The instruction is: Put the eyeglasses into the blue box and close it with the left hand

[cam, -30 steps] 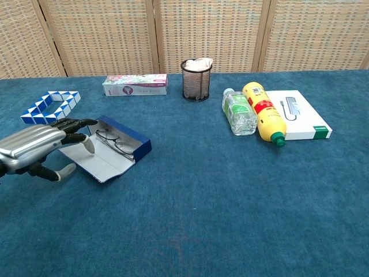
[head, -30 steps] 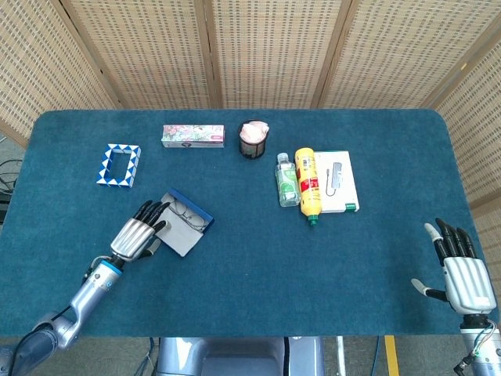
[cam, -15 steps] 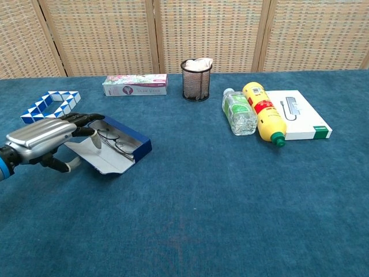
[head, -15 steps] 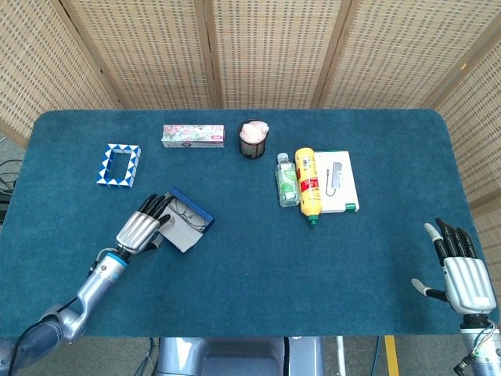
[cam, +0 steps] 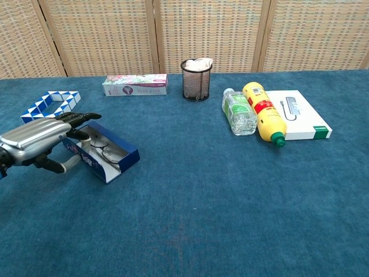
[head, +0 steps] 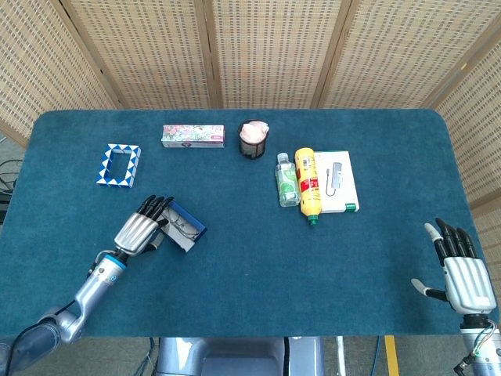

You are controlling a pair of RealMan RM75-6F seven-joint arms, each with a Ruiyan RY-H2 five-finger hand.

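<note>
The blue box point(head: 190, 226) point(cam: 119, 164) lies at the front left of the table with the eyeglasses point(head: 184, 227) point(cam: 104, 152) inside it. Its lid point(cam: 76, 149) stands tilted up on the left side. My left hand point(head: 142, 229) point(cam: 36, 139) has a fingertip over the raised lid's top edge on its inner face, its thumb against the outer face. It pinches the lid between finger and thumb. My right hand point(head: 462, 270) hovers far off at the front right corner, fingers spread and empty; only the head view shows it.
A blue-and-white puzzle ring point(head: 118, 165) point(cam: 49, 104) lies behind the box. A flowered carton point(head: 192, 135), a mesh cup point(head: 253, 139), a green bottle point(head: 287, 180), a yellow bottle point(head: 308, 183) and a white package point(head: 339, 182) sit further back and right.
The lid, flat on the table a second ago, has swung up and over toward the box with my left hand gripping it. The box shifted slightly left. The right hand stayed still.
</note>
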